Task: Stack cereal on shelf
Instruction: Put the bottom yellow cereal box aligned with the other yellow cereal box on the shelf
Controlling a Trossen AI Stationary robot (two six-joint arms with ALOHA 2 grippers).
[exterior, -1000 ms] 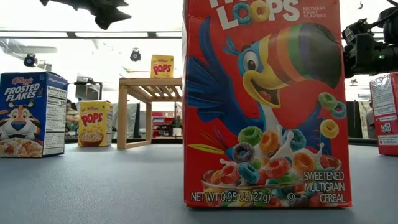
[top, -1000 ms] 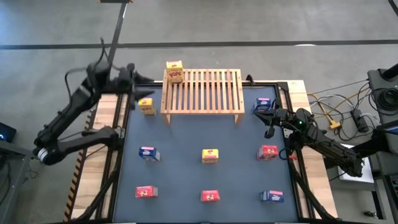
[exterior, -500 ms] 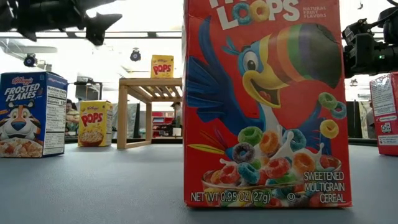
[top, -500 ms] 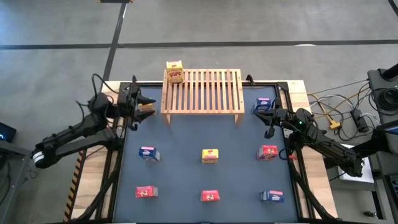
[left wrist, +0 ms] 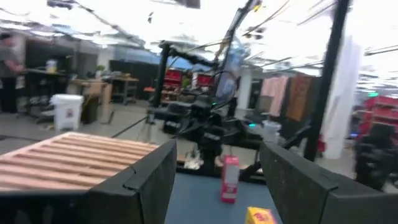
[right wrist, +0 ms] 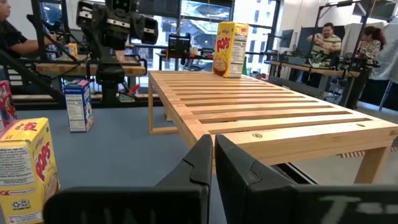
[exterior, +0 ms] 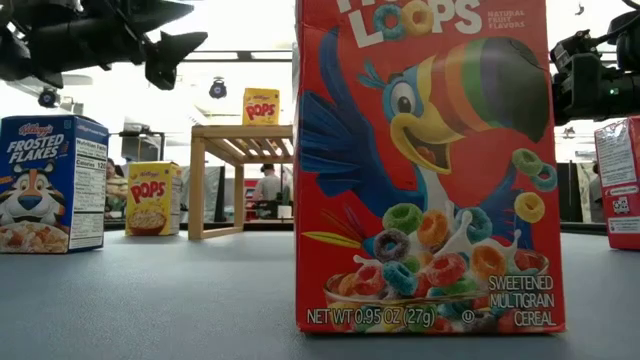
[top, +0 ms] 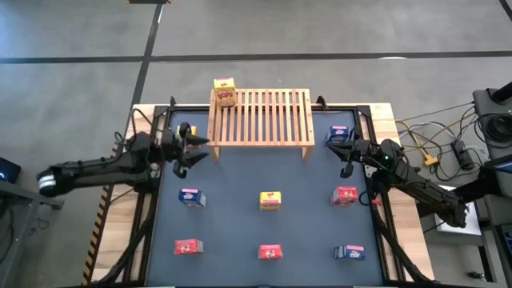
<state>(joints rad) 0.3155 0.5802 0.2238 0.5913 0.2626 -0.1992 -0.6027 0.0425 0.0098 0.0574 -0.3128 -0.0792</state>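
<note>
item: light wooden slatted shelf (top: 260, 118), at the far middle of the dark blue-grey desk (top: 232, 224). one small yellow cardboard cereal box (top: 225, 92) stands upright on its far left corner.

item: eight further small boxes on the desk. second yellow box (exterior: 153, 198) upright near the shelf's left leg; in the high view the left arm partly hides it. third yellow box (top: 270, 200) at mid-desk. blue boxes at the right end of the shelf (top: 338, 133), at left (top: 190, 197) and at near right (top: 350, 253). red boxes at right (top: 346, 195), near left (top: 188, 246) and near middle (top: 270, 253).

item: left tool (top: 194, 148), raised above the desk just left of the shelf, fingers parted, nothing held.

item: right tool (top: 336, 142), beside the far-right blue box, fingers pressed together, nothing between them.

handling note (judgement): step in hand looks like fetching the second yellow box. lower the left tool so the open fingers straddle its narrow sides, close squarely, lift clear of the shelf edge, set down beside the first box.

view note: the low view shows the second yellow box whole and the left tool raised above the desk; the high view alone gives the full layout; the right wrist view shows its fingers meeting.
</note>
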